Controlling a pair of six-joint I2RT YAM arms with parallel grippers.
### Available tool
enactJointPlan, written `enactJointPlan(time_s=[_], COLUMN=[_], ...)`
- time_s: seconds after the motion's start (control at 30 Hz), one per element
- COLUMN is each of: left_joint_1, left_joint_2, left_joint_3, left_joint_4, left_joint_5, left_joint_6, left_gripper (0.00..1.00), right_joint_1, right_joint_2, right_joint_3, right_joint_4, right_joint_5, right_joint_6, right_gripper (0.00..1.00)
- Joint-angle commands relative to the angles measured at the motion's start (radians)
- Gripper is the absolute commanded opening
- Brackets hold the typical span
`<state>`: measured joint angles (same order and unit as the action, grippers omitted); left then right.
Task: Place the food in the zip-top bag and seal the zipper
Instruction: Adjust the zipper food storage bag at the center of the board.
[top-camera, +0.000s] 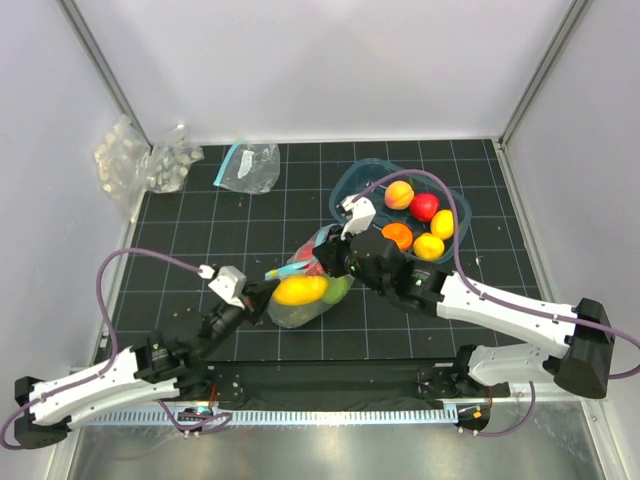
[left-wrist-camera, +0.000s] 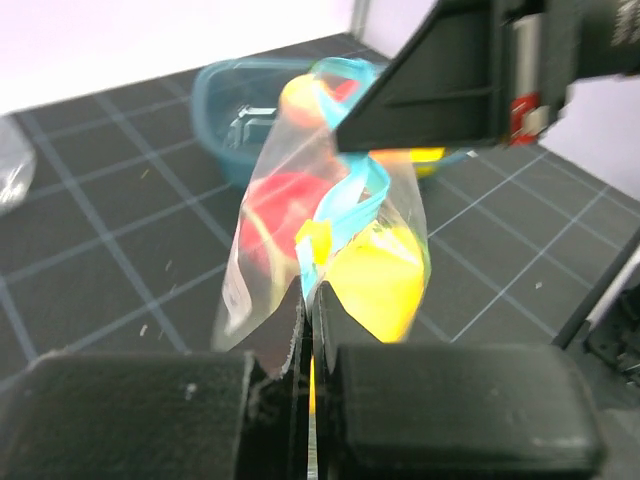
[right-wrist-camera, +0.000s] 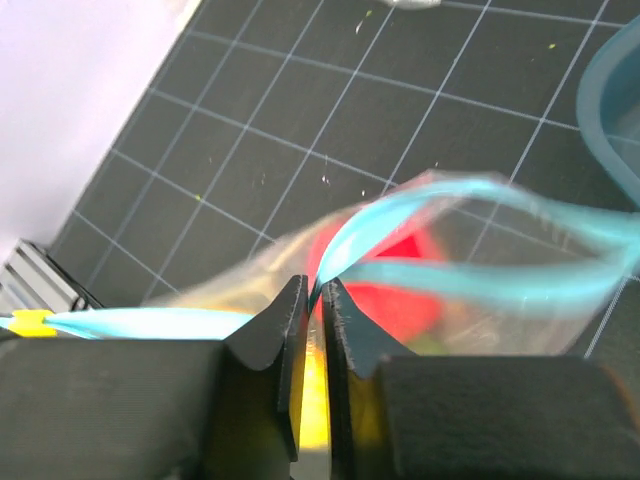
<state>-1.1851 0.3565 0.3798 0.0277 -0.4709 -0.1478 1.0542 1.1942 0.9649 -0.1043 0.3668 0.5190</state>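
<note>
Top view. A translucent teal plastic tub (top-camera: 340, 185) stands on the black gridded worktop (top-camera: 250, 220) and holds five toy fruits: a peach-orange ball (top-camera: 399, 194), a red ball (top-camera: 425, 207), an orange ball (top-camera: 398, 236) and two yellow lemons (top-camera: 442, 224) (top-camera: 429, 246).

Just left of and nearer than the tub lies the clear soft zip-top bag (top-camera: 290, 315). It contains a yellow lemon-shaped fruit (top-camera: 300, 290), a green ball (top-camera: 340, 290) and a red fruit (left-wrist-camera: 275, 210).

The left hand (left-wrist-camera: 308, 335) meets the bag's end farthest from the tub, its fingers pressed together on the plastic edge, just below the yellow slider tab (left-wrist-camera: 313, 240). The right hand (right-wrist-camera: 312, 300) is at the bag's tub-side end, its fingers almost together with the teal zipper strip (right-wrist-camera: 450, 275) running between their tips. The strip bows apart beyond them, so the mouth is partly open.

Far left of the tub, against the white back wall, lie a small flat clear bag (top-camera: 250, 168) and clear packs of white lumps (top-camera: 140, 160). Bare grid separates these from the held bag. White walls bound the worktop on three sides.
</note>
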Motion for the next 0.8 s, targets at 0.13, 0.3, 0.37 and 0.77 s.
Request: enactJointPlan(time_s=[0.13, 0.3, 0.37, 0.77], left_joint_1=[-0.002, -0.002, -0.001, -0.001], left_joint_2=[-0.324, -0.294, -0.219, -0.077], left_joint_3=[-0.136, -0.133, -0.113, -0.081], left_joint_4=[-0.109, -0.095, -0.089, -0.043], left_joint_5=[-0.123, -0.067, -0.052, 0.035], left_joint_6=[-0.068, -0.042, -0.042, -0.030], left_gripper=[0.00, 0.01, 0.00, 0.00], right_joint_1=[-0.017, -0.017, -0.017, -0.016], right_joint_2=[-0.005, -0.028, -0.042, -0.133], right_joint_3=[0.014, 0.008, 0.009, -0.132], right_joint_4=[0.054, 0.067, 0.083, 0.259], right_joint_5=[-0.048, -0.086, -0.153, -0.689], right_joint_6=[-0.077, -0.140, -0.233, -0.666], right_gripper=[0.26, 0.49, 0.48, 0.50])
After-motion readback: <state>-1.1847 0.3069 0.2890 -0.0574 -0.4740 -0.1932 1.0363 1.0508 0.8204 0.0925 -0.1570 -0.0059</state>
